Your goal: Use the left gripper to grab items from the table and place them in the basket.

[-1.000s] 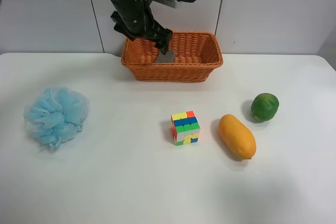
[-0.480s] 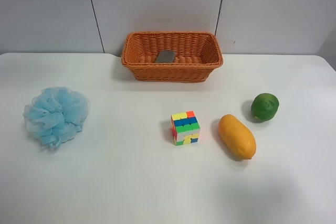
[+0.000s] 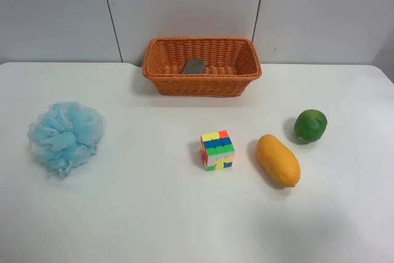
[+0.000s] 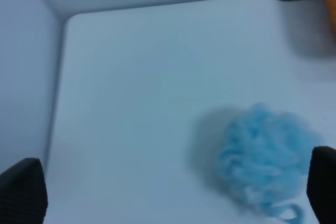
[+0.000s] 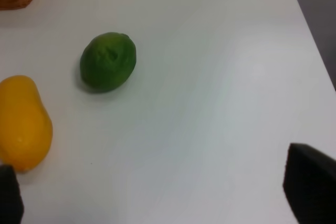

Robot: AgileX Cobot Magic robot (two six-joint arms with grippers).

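The wicker basket stands at the back of the white table, with the dark gray eraser lying inside it. On the table lie the light-blue mesh puff, the puzzle cube, the orange fruit and the green fruit. No arm shows in the exterior high view. My left gripper is open and empty, high above the puff. My right gripper is open and empty, near the green fruit and orange fruit.
A grey panelled wall runs behind the table. The table's edge and a dark floor strip show in the right wrist view. The table's rounded corner shows in the left wrist view.
The arm that hung over the basket with the eraser has pulled up and out of the exterior high view. The eraser stays in the basket.
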